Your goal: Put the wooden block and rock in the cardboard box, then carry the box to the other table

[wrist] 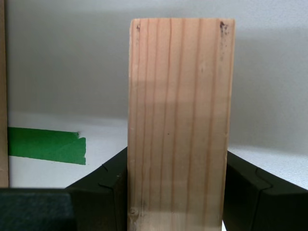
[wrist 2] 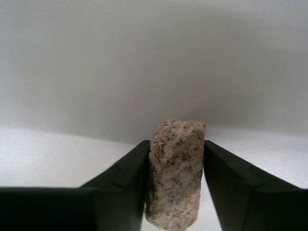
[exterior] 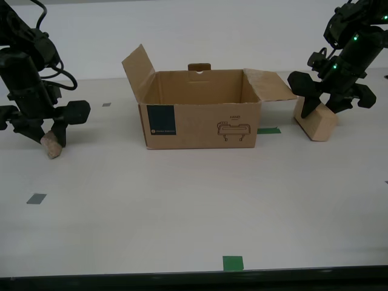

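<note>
rock (wrist 2: pixel 175 175) pinched in my second gripper (wrist 2: pixel 175 192), wooden block (wrist: pixel 180 125) in my first gripper (wrist: pixel 175 202); either could slip or clip the cardboard box (exterior: pixel 200 124) flaps.

A smooth off-white table (exterior: pixel 182 206) is filling the exterior view. A bright green tape rectangle (exterior: pixel 233 262) is lying near its front edge, a second green tape strip (exterior: pixel 268 130) farther back. Two small grey tape squares are sitting toward the exterior view's left, one forward (exterior: pixel 36 198), one farther back (exterior: pixel 107 104).
</note>
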Tool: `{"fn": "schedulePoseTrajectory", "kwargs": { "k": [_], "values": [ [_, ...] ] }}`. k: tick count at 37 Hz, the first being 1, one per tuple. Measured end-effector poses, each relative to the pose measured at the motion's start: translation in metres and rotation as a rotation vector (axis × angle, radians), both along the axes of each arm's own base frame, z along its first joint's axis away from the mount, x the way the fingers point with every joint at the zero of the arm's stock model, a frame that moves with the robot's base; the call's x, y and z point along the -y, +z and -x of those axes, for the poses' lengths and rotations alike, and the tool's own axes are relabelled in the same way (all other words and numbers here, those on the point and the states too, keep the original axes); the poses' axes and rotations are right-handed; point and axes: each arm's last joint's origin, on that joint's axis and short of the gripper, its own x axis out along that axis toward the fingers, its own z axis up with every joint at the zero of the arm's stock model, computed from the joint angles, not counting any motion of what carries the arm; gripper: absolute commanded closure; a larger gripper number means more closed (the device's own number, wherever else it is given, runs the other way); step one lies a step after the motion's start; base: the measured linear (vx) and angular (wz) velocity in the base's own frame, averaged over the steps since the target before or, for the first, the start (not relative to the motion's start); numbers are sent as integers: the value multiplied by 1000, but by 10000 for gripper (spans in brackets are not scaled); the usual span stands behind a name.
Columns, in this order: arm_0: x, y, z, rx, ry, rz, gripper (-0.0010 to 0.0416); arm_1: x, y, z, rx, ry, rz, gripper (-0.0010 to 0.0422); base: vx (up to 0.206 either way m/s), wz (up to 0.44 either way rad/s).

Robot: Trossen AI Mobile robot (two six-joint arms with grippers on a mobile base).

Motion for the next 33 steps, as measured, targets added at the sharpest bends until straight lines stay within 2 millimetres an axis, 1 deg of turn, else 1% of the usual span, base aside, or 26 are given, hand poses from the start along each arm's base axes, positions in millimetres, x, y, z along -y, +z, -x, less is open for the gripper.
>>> {"fn": "schedulePoseTrajectory", "kwargs": {
  "k": [7,10,14,16,33],
  "values": [
    [0,0,0,0,0,0,406,0,0,0,2,1,1,419,0,0],
    [0,0,0,-1,0,0,406,0,1,0,3,3,1,405,0,0],
    [0,0,0,-1,0,0,406,0,1,0,3,14,3,416,0,0],
    [0,0,0,-1,0,0,406,0,1,0,3,19,4,410,0,0],
    [0,1,1,-12,-1,0,406,1,5,-2,3,6,31,413,0,0]
  ]
}}
